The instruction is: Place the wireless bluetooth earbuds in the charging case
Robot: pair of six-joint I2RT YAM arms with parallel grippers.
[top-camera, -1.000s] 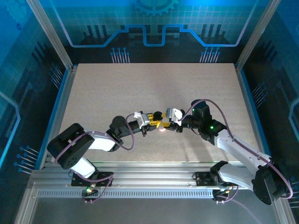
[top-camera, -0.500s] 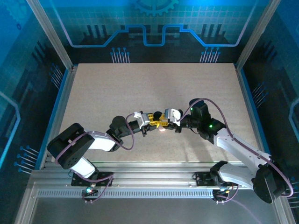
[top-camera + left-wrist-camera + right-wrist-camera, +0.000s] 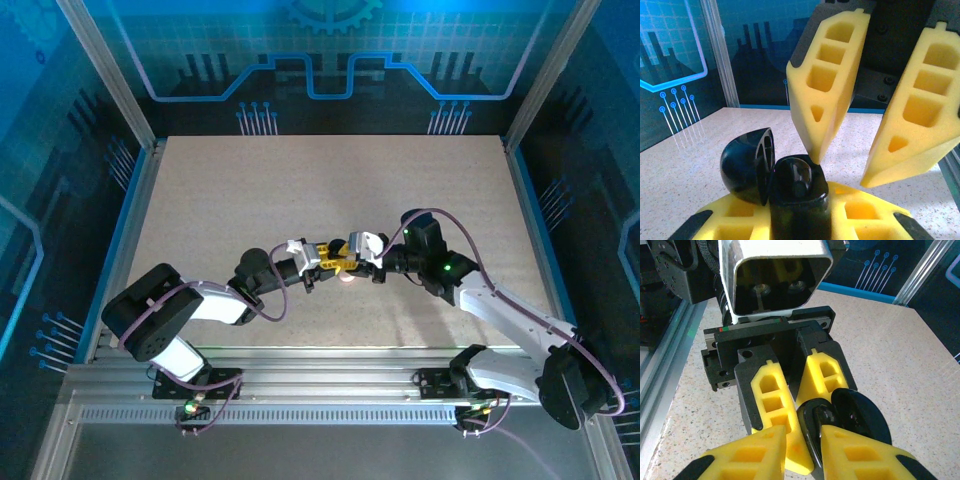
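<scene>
L fingers [image 3: 333, 262] were clamped tight on the case [image 3: 800, 200] at mid-worktop [image 3: 685, 170], mouth up, lid [image 3: 747, 165] swung open to one side. R fingers [image 3: 357, 258] hung right over it, partly open, w/ nothing between the tips that I could see. One tip touched the edge of the mouth, the other stood clear beside it.

A glossy black piece [image 3: 797, 175] sat down in the mouth. Prob the black bud, but black on black, so I couldn't say for sure, nor whether it was fully seated. From the top cam there was a small pale spot [image 3: 347, 277] on the worktop just by the fingers. Bud or not, it was too small to tell.

My read: this was the seating step. To do it well, L needed to hold rock steady, no twist, mouth level. R needed to press straight down w/ one tip on the piece's top, not the rim, gentle & short. The foam tips looked broad vs the socket, so it'd be easy to snag the rim or tilt the case in L's grip. The lid needed watching too, since a nudge could flip it shut. If the piece sat cocked, I'd back off & re-centre, not force it.
</scene>
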